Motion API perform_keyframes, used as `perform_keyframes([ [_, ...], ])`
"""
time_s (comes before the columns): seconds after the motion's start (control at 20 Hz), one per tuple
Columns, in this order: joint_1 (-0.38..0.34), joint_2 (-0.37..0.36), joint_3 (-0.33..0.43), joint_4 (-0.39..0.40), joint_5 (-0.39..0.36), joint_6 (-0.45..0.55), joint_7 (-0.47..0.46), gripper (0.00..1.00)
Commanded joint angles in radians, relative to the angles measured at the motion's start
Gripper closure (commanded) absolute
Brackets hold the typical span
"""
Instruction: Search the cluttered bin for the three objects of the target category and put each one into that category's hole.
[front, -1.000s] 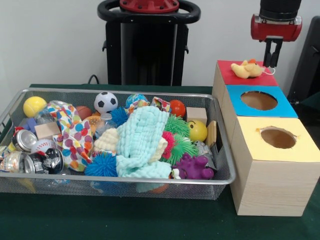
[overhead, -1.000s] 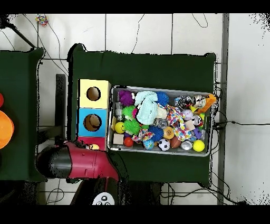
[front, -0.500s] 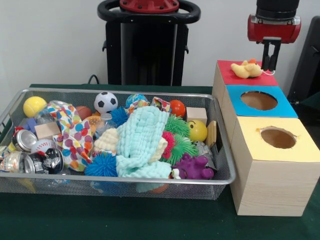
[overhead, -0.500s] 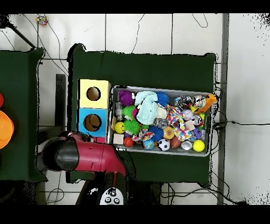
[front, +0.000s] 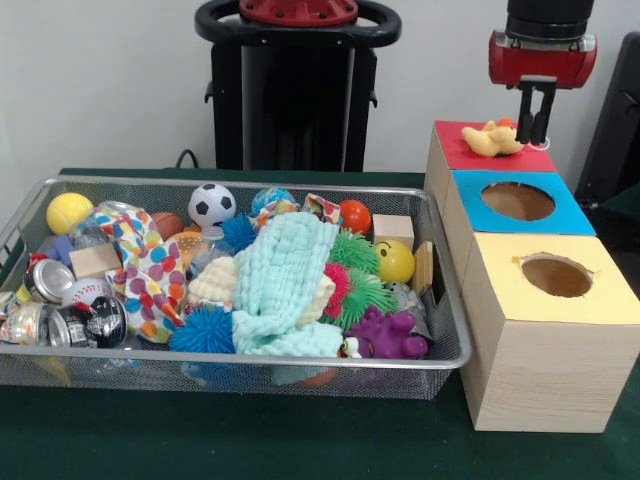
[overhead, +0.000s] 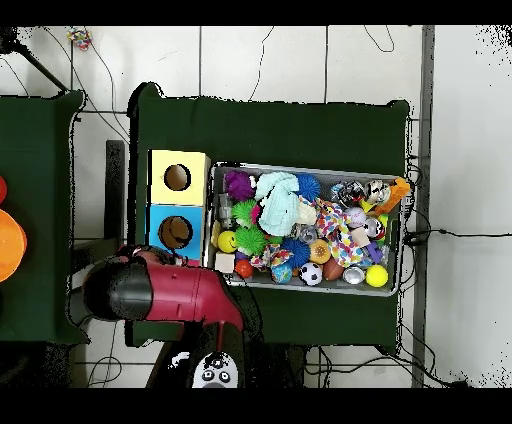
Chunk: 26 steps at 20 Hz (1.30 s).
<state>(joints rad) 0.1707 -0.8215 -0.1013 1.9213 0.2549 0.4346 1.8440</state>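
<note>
Gripper (front: 534, 113) hangs above the red box (front: 470, 150), fingers drawn close together with nothing between them. The yellow plush toy (front: 490, 139) lies just below and beside the tips, sprawled on the box top rather than down in its hole (the hole cannot be seen under the toy). Judgement: this drop is unfinished. To do the step well, come down with the tips nearly together and nudge the plush toward the box centre until it falls through; do not push sideways, since it could slide off the edge. The wire bin (front: 440, 355) sits well off to the side and lower.

The front view shows toy and fingertips. In the overhead view the arm (overhead: 165, 295) covers the red box, hiding both.
</note>
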Motion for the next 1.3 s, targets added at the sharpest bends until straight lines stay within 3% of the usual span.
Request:
perform_keyframes([
  [0.05, -0.005, -0.023, -0.005, -0.038, -0.063, 0.186, 0.103, 1.00],
  [0.8, -0.021, -0.059, 0.021, 0.095, -0.074, 0.073, 0.093, 1.00],
  [0.95, -0.068, -0.029, 0.059, 0.137, -0.083, -0.027, 0.062, 1.00],
  [1.3, -0.125, -0.014, 0.078, 0.171, -0.113, -0.079, 0.039, 1.00],
])
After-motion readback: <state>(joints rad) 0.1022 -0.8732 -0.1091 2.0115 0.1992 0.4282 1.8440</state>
